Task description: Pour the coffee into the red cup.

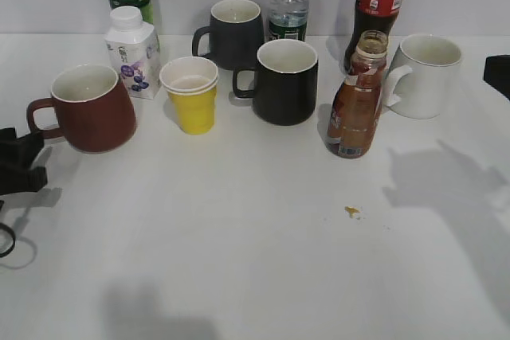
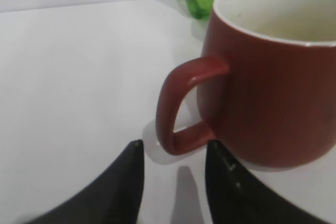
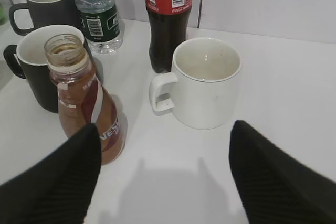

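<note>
While both claws (image 2: 173, 182) (image 3: 163, 177) gape apart: one coffee (image 1: 355, 101), one red cup (image 1: 92, 109), two black mugs (image 1: 284, 81).

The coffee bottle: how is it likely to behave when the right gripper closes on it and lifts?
The coffee bottle has no cap, so tilting would probably spill. It looks mostly full, likely heavy for its size. Its curvy clear plastic may flex or slip between the right gripper fingers, now open.

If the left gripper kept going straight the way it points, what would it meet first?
Most likely the handle of the red cup: the open left gripper points at its lower end, just short of touching it.
</note>
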Robot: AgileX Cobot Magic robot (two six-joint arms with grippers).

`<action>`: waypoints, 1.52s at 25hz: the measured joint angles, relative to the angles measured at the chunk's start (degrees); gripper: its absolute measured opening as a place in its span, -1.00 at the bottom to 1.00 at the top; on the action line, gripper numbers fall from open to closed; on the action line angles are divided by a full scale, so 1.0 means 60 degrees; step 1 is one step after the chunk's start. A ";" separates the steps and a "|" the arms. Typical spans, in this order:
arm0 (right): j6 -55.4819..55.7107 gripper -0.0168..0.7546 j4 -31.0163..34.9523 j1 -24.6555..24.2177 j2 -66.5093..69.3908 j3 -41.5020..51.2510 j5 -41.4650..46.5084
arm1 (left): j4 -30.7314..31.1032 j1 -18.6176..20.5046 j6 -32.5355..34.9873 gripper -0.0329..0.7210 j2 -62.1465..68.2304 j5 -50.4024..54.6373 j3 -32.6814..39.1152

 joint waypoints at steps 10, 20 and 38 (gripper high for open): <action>0.0000 0.51 0.0000 0.0000 0.0000 0.0000 -0.0050 | -0.0039 0.0000 0.0000 -0.08 0.0613 0.0086 -0.1142; 0.0000 0.51 0.0000 0.0000 0.0007 0.0000 -0.0050 | -0.0039 0.0000 -0.0004 -0.10 0.2052 0.0210 -0.2732; 0.0331 0.50 -0.0749 0.1504 0.1872 0.0000 -0.1499 | 0.0646 -0.0328 -0.0057 -0.72 0.0303 0.1144 -0.2317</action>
